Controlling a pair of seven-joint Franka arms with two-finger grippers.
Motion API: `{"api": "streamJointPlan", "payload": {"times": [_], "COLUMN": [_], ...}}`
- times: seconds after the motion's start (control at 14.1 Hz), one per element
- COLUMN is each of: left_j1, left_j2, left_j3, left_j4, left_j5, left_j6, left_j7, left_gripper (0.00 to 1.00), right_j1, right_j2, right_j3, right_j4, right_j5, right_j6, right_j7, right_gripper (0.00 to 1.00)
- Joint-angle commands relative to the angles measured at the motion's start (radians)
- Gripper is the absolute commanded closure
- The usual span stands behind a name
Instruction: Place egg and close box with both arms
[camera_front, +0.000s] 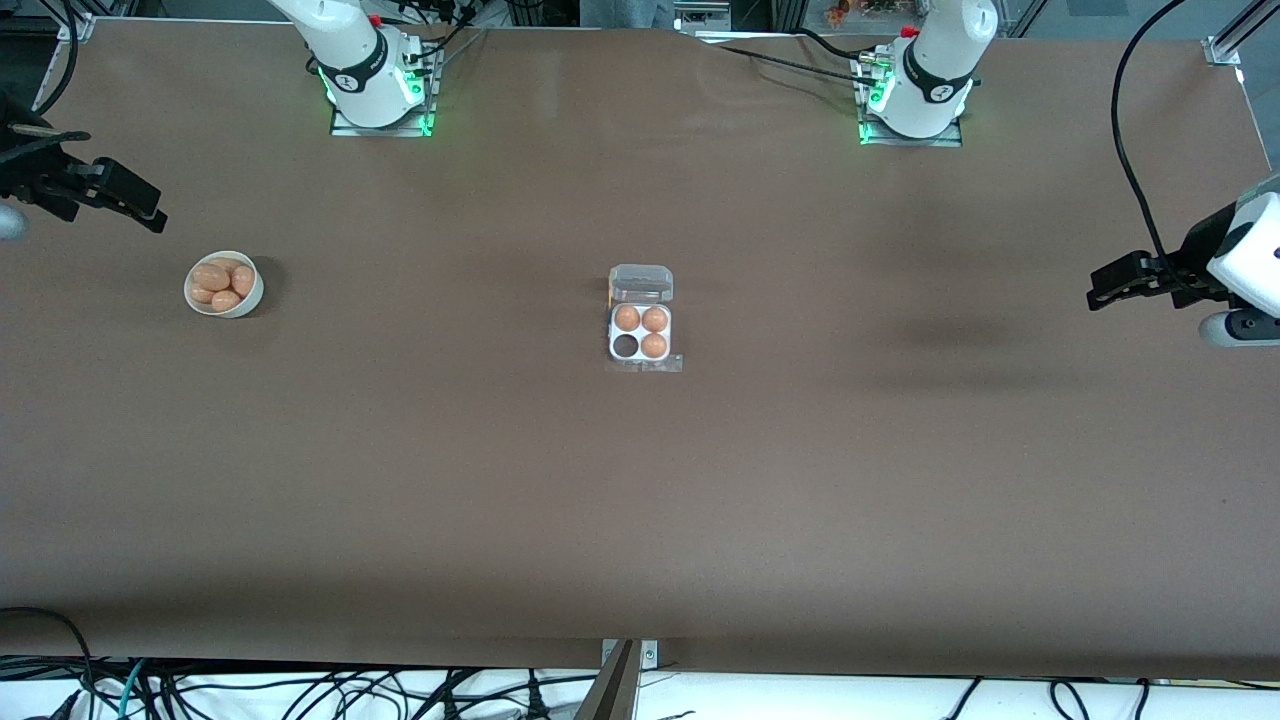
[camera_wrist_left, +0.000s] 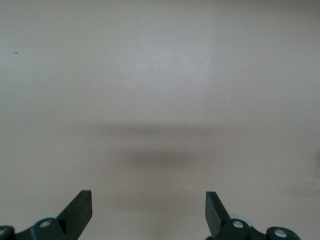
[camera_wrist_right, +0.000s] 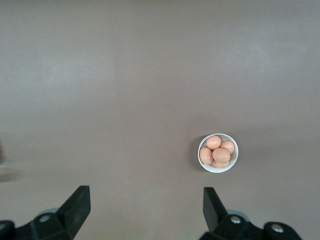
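Observation:
The box (camera_front: 641, 334) sits at the table's middle, a white four-cell tray with its clear lid (camera_front: 641, 283) folded open on the side toward the robots' bases. Three cells hold brown eggs (camera_front: 641, 319); one cell is empty (camera_front: 626, 346). A round white bowl (camera_front: 224, 284) with several brown eggs stands toward the right arm's end; it also shows in the right wrist view (camera_wrist_right: 218, 153). My right gripper (camera_front: 140, 210) is open and empty, up in the air beside the bowl. My left gripper (camera_front: 1100, 290) is open and empty over bare table at the left arm's end.
The brown table (camera_front: 640, 500) is bare apart from the box and the bowl. The arm bases (camera_front: 380, 90) (camera_front: 915, 100) stand along the edge farthest from the front camera. Cables lie under the near edge (camera_front: 300, 690).

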Motion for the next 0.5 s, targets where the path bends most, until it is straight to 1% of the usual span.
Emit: {"api": "streamJointPlan", "payload": {"times": [0.0,0.43], "left_j1": [0.008,0.008], "left_j2": [0.006,0.006], "left_j3": [-0.004,-0.004], "left_j4": [0.017,0.017], "left_j5": [-0.014,-0.014], "left_j6": [-0.001,-0.001], "left_j7": [0.021,0.021], "left_gripper": [0.0,0.0], "right_j1": [-0.007,-0.007], "right_j2": [-0.004,0.012], "right_j3": [0.003,0.003], "right_j4": [0.0,0.0], "right_j5": [0.013,0.013], "right_j6": [-0.003,-0.01], "right_j7": [-0.001,-0.013], "right_gripper": [0.0,0.0]}}
